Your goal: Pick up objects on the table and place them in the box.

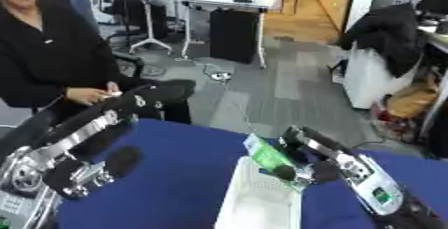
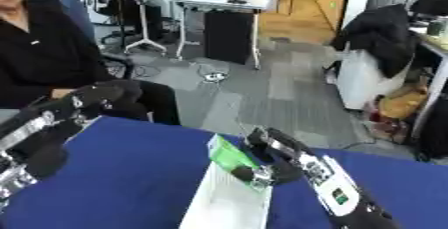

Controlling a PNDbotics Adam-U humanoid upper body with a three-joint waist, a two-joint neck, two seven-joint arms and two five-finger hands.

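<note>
Over 1 white box (image 1: 254, 198), right robot hand (image 1: 302, 165) pinches 1 green packet (image 1: 267, 155); left robot hand (image 1: 96, 165) curled, empty.

Deep blue over the table (image 1: 184, 173), plain, no pattern. White on the box (image 1: 254, 200), its wall faintly gridded, perhaps a mesh. Green with a white edge on the flat packet (image 2: 229, 156) at lower centre. Black and silver on the right hand (image 2: 271, 165), a small green patch on the white forearm plate. Black with silver on the left hand (image 1: 131, 108), lower left.
</note>
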